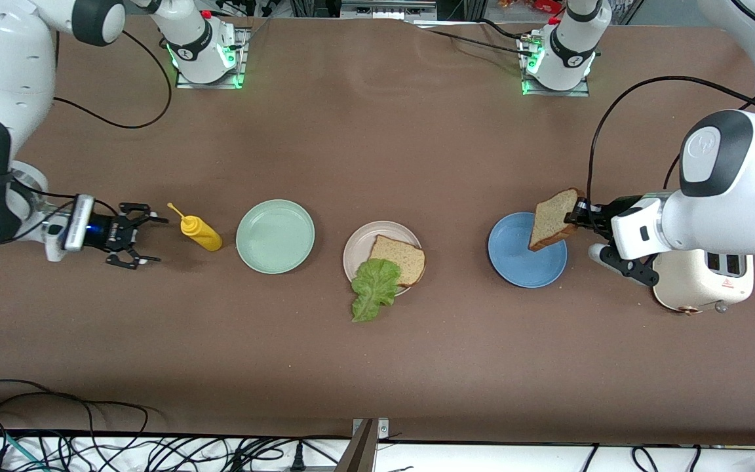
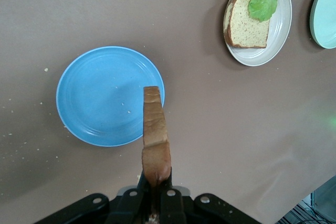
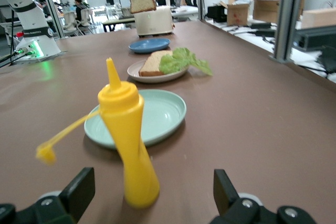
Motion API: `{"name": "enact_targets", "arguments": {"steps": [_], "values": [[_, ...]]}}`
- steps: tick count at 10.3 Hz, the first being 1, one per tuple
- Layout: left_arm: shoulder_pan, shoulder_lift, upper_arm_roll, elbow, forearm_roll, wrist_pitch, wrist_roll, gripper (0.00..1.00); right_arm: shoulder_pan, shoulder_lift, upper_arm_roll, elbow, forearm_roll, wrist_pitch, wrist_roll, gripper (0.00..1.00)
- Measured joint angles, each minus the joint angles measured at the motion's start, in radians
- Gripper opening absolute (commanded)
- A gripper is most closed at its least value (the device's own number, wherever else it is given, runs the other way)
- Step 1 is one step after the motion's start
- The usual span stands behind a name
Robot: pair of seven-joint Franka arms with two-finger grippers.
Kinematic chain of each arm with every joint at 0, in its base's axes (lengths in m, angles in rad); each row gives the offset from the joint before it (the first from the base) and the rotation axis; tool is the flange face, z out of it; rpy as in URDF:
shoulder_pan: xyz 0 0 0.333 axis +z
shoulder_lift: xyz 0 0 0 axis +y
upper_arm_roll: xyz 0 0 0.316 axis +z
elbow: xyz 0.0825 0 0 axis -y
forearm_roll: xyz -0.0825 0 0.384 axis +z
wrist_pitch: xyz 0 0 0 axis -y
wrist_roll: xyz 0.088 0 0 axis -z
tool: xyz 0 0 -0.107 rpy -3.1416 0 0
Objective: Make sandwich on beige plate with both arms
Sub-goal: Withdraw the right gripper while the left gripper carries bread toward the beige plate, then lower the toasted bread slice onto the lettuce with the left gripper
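Observation:
My left gripper (image 1: 577, 215) is shut on a slice of brown bread (image 1: 552, 220) and holds it on edge in the air over the rim of the blue plate (image 1: 520, 262). In the left wrist view the slice (image 2: 154, 129) rises from my shut fingers (image 2: 167, 199) above that plate (image 2: 100, 95). The beige plate (image 1: 358, 250) at the table's middle carries the other bread slice (image 1: 398, 259), with the green lettuce leaf (image 1: 372, 287) lying over its near rim. My right gripper (image 1: 141, 237) is open and empty, beside the yellow mustard bottle (image 1: 198, 232).
A mint-green plate (image 1: 275, 236) lies between the mustard bottle and the beige plate. A cream toaster (image 1: 705, 278) stands at the left arm's end of the table, under the left arm. In the right wrist view the bottle (image 3: 126, 140) stands just ahead of the open fingers (image 3: 79, 190).

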Motion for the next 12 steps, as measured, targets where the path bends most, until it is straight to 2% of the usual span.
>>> {"name": "enact_targets", "arguments": {"steps": [3,6,9,12], "values": [[-0.03,0.013,0.0,0.0,-0.015,0.0,-0.045,0.0,-0.061,-0.011,-0.003,0.14,-0.158,-0.004,0.132,1.0],[-0.082,0.06,0.0,0.004,-0.169,0.007,-0.137,0.0,-0.06,-0.029,-0.02,0.26,-0.246,-0.004,0.331,1.0],[-0.11,0.129,0.0,0.031,-0.335,0.018,-0.22,0.0,-0.032,-0.056,-0.021,0.384,-0.312,-0.005,0.629,1.0],[-0.199,0.21,-0.002,0.107,-0.393,0.149,-0.373,0.0,0.007,-0.075,-0.021,0.461,-0.413,-0.011,0.836,1.0]]}}
